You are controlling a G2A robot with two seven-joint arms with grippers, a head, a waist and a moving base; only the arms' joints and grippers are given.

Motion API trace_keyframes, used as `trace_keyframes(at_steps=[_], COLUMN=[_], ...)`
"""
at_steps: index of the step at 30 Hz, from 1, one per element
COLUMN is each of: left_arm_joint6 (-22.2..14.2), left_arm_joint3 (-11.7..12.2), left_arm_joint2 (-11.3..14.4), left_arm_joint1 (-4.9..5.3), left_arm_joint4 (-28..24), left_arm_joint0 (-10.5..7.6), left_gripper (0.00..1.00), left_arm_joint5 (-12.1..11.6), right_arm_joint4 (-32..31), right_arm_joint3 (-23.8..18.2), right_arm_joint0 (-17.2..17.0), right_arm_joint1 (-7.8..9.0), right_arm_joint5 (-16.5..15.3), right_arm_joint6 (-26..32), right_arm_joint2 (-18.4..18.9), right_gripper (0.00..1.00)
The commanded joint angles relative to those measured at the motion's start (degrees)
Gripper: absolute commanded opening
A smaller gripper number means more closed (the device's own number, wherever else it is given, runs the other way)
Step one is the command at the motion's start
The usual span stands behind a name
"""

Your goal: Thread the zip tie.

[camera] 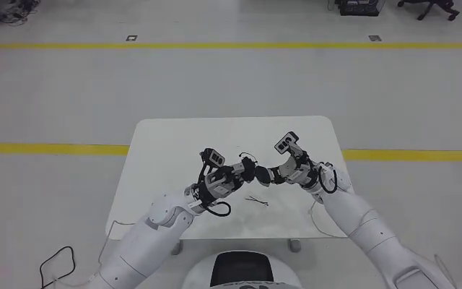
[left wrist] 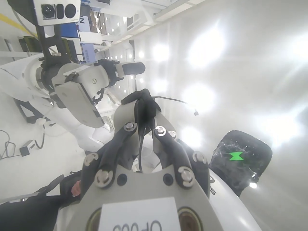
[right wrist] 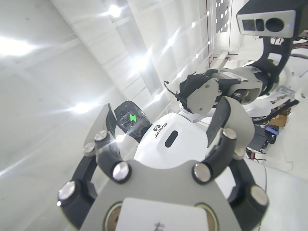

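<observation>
A thin black zip tie (left wrist: 173, 100) sticks out of my left gripper (left wrist: 144, 97), which is shut on it above the middle of the white table (camera: 180, 144). Its small square head (left wrist: 196, 113) hangs free at the end of the curved strap. My right gripper (right wrist: 167, 115) stands open, its two fingers spread wide, facing the left gripper (right wrist: 195, 92) from close by. The tie's free end (right wrist: 169, 88) curls up beside the left fingertips. In the top view both grippers, left (camera: 249, 172) and right (camera: 266, 175), nearly meet, with the tie's loop (camera: 247, 156) just behind them.
Two more black zip ties lie crossed on the table just in front of the grippers. Yellow floor lines run behind and to both sides of the table.
</observation>
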Motion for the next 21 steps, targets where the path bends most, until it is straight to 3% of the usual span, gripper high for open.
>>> trace_keyframes(at_steps=[1,2,3,9,21], left_arm_joint6=[0.2,0.2,0.2,0.0,-0.1], left_arm_joint3=[0.0,0.1,0.1,0.2,0.9], left_arm_joint2=[0.0,-0.1,-0.1,0.0,0.2], left_arm_joint1=[-0.06,-0.07,-0.08,-0.22,-0.50], left_arm_joint4=[-0.5,-0.6,-0.6,-1.2,-1.8], left_arm_joint0=[0.07,0.04,0.03,-0.06,-0.36], left_gripper=[0.00,0.00,0.00,0.00,0.00], left_arm_joint5=[0.1,0.1,0.1,0.7,1.2], right_arm_joint4=[-0.1,-0.2,-0.3,-1.6,-2.9], right_arm_joint3=[0.1,0.2,0.3,1.0,1.2], right_arm_joint0=[-0.1,-0.1,-0.1,-0.1,-0.4], right_arm_joint1=[-0.19,-0.29,-0.38,-0.90,-1.64], right_arm_joint5=[0.3,0.4,0.5,0.7,0.2], right_arm_joint6=[0.0,0.0,0.0,0.0,0.0], right_arm_joint2=[0.0,-0.1,-0.1,-0.2,0.1], right_gripper=[0.73,0.51,0.47,0.36,0.28])
